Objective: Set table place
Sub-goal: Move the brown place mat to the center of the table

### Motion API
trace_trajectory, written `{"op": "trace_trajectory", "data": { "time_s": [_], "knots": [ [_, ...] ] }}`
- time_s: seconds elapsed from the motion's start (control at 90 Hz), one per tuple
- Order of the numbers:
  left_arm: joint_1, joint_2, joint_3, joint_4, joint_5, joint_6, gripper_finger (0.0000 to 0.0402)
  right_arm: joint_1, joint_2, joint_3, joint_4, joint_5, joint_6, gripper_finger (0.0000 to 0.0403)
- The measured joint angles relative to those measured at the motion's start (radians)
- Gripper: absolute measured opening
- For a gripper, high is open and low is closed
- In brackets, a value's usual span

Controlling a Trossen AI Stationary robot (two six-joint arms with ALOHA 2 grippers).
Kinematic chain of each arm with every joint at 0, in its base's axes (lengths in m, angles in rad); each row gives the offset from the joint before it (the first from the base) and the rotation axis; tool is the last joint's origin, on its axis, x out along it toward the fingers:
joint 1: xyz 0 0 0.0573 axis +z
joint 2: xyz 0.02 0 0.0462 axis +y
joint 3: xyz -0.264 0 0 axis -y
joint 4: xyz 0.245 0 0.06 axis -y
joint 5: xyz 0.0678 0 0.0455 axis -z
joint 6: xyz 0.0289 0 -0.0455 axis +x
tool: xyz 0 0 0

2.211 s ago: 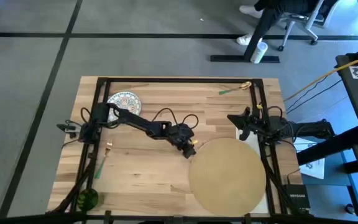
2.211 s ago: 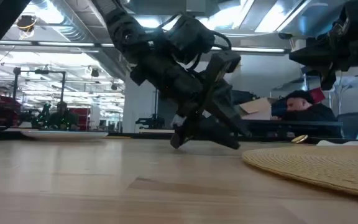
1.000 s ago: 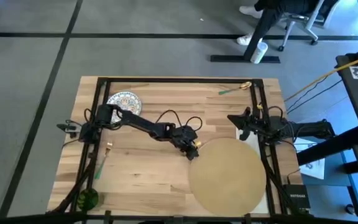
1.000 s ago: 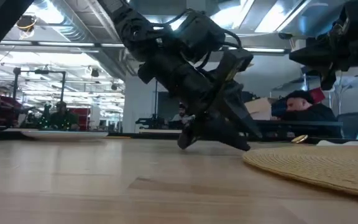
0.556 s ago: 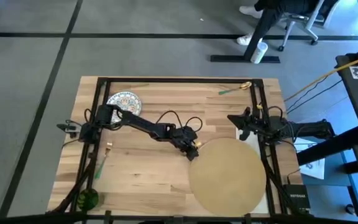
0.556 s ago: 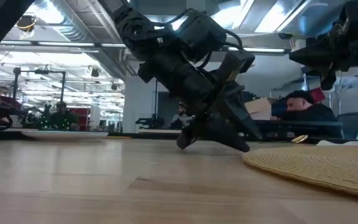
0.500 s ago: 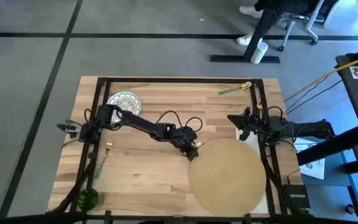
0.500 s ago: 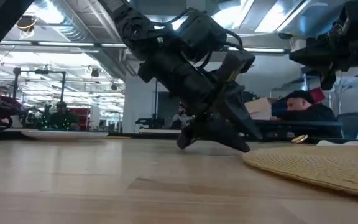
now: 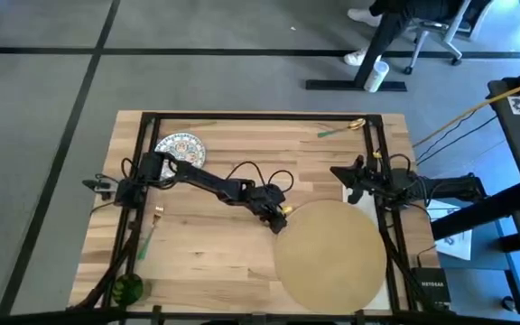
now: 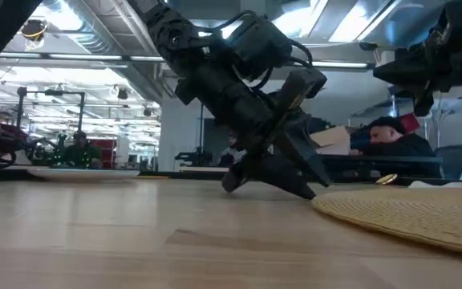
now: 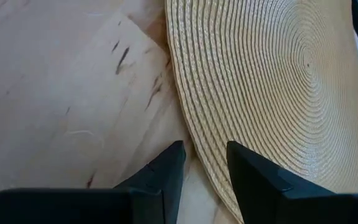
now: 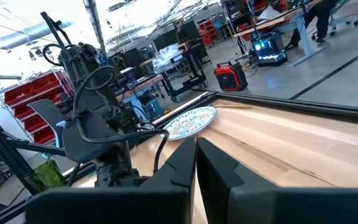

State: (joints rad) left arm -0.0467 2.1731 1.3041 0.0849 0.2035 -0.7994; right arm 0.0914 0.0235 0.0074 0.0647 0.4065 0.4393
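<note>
Left arm stretched from its base at left edge of pale butcher-block wooden bench [image 9: 206, 244] toward bench centre, elbow bent, wrist pitched steeply down. Left end effector [image 9: 281, 222] low over bench, tips nearly touching wood, fingers [image 11: 166, 171] parted by narrow gap. Right arm folded at right edge of bench, held high. Right end effector [image 9: 354, 183] raised above bench, fingers [image 12: 216, 168] pressed together.

The bench [image 9: 197, 253] is a large rectangular top of pale wooden planks, edged by a thin black frame. The place [image 9: 330, 255], a large round tan woven mat with concentric ribbing, lies flat on the bench's right half toward the near edge, its rim reaching the right frame rail.
</note>
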Motion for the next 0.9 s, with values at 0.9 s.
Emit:
{"op": "trace_trajectory", "data": {
  "time_s": [0.9],
  "knots": [
    [-0.019,0.061,0.004,0.103,-0.013,0.025,0.0109,0.0,0.0,0.0,0.0,0.0,0.0,0.0]
  ]
}}
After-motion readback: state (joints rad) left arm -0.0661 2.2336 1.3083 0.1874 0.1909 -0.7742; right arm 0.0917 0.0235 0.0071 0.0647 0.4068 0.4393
